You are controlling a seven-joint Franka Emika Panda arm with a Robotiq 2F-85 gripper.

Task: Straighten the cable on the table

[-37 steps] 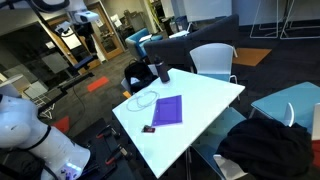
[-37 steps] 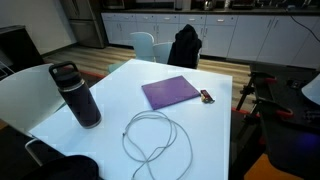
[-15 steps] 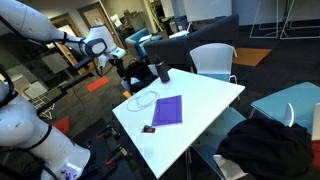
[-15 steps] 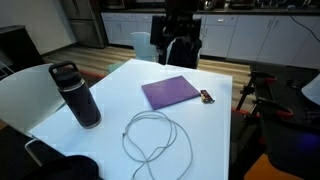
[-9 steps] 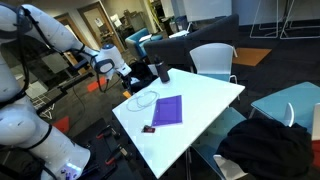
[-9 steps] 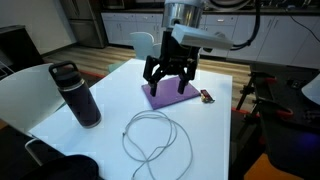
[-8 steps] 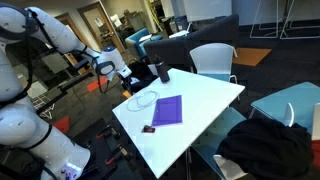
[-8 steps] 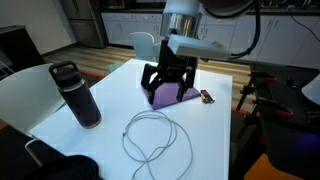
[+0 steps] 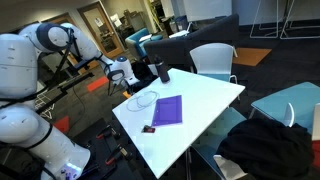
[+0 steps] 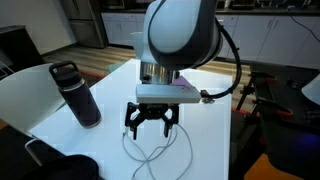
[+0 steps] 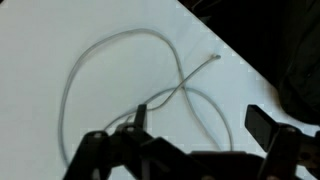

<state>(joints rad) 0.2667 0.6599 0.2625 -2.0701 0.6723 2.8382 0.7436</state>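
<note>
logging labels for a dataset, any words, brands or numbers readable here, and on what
No text can be read in any view.
The dark bottle shows no legible label.
The purple pad looks plain.
The small item beside the pad is too small to tell.

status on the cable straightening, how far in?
Done: nothing on the cord itself. In the wrist view the cable lies curled in a loop that crosses over itself on the table. In hand: the gripper hovers open over that loop in an exterior view, holding nothing. Left: the whole job, probably grasp the cable, draw it out straight, release.
</note>
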